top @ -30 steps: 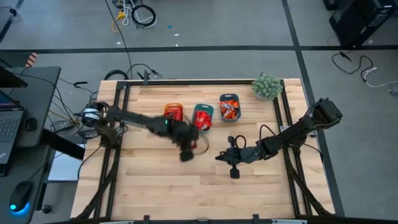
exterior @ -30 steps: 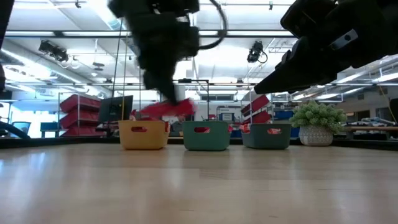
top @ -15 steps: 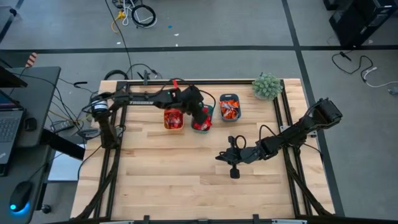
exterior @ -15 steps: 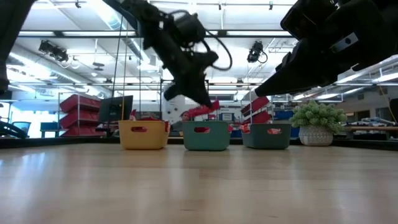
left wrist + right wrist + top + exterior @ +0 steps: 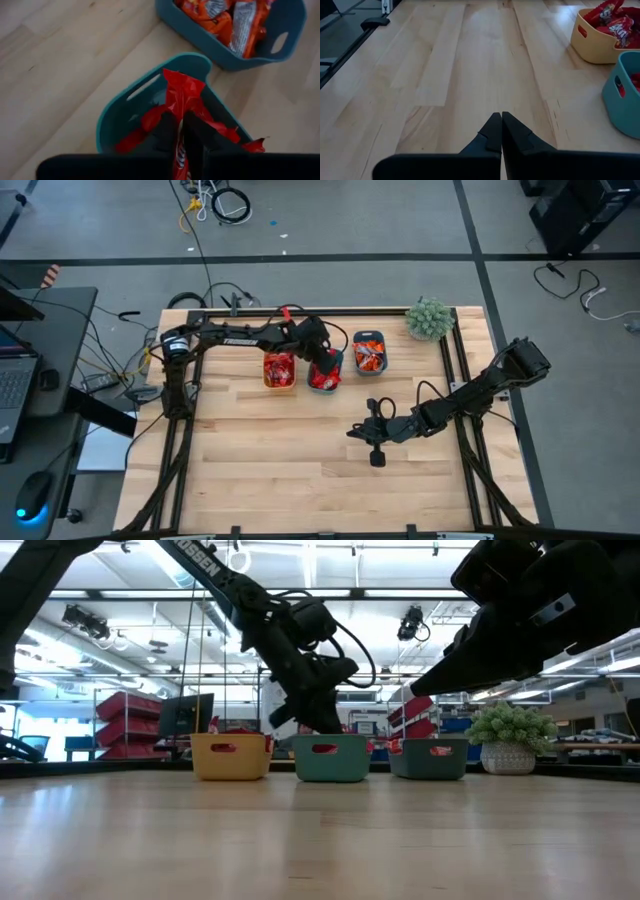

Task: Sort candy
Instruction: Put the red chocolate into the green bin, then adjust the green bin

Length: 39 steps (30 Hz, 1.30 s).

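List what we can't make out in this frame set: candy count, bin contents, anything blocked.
- Middle teal bin: in the high view the left gripper covers most of it, so its candy can't be counted.
- Red candy between the left fingers: its lower end is hidden behind them in the left wrist view.
- Yellow bin: the low view shows its wall and only a little of its fill.
- Wrapper print: too small in the high view.
- Right gripper: nothing hidden, shut over bare table.

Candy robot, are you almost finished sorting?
Looks nearly done. All three bins, yellow bin, middle teal bin and far teal bin, hold candy, and no loose candy shows on the table. The left gripper holds a red candy over the middle bin, not yet dropped.
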### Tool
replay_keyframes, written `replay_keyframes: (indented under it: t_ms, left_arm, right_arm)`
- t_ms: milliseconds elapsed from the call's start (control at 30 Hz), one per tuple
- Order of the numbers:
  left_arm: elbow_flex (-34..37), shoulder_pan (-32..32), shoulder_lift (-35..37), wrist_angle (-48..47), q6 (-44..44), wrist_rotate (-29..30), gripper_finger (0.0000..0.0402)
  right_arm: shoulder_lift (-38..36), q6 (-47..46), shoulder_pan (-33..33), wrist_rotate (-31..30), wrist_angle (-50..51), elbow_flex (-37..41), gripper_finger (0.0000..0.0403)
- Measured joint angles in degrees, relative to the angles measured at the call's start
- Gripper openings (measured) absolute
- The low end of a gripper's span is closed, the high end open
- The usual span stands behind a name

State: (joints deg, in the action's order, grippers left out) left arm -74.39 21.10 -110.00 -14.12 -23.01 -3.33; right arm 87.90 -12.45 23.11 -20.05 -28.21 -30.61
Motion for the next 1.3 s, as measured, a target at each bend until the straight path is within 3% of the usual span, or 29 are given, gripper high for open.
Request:
replay_keyframes:
  t_ms: [400, 567, 700, 900, 1033, 1300]
  left_arm:
    - [-3.6, -0.2, 0.0, 0.0, 8.3, 0.0, 0.0133]
    - [-6.0, -0.2, 0.3, -2.9, 15.5, -0.1, 0.0154]
    - [-5.8, -0.7, 3.2, -3.1, 22.6, 0.9, 0.0122]
    - [2.1, -2.0, 9.1, 7.5, 26.1, 1.6, 0.0011]
    - [9.6, -2.2, 13.9, 17.3, 26.0, 1.6, 0.0007]
    - [24.9, -5.2, 26.5, 34.1, 27.4, 1.6, 0.0003]
  right_arm:
    - [-0.1, 0.2, -1.7, 0.0, 0.1, 0.0, 0.0000]
    - [-0.1, -1.1, -3.2, -0.9, 0.2, 0.0, 0.0000]
    - [-0.2, -6.6, -7.5, -7.7, 1.7, 0.0, 0.0000]
    - [0.5, -10.6, -16.0, -8.9, 2.5, 0.0, 0.0000]
    - [1.9, -12.1, -19.8, -8.9, 3.5, -1.4, 0.0000]
    - [9.2, -18.2, -22.8, -8.8, 18.6, -11.2, 0.0000]
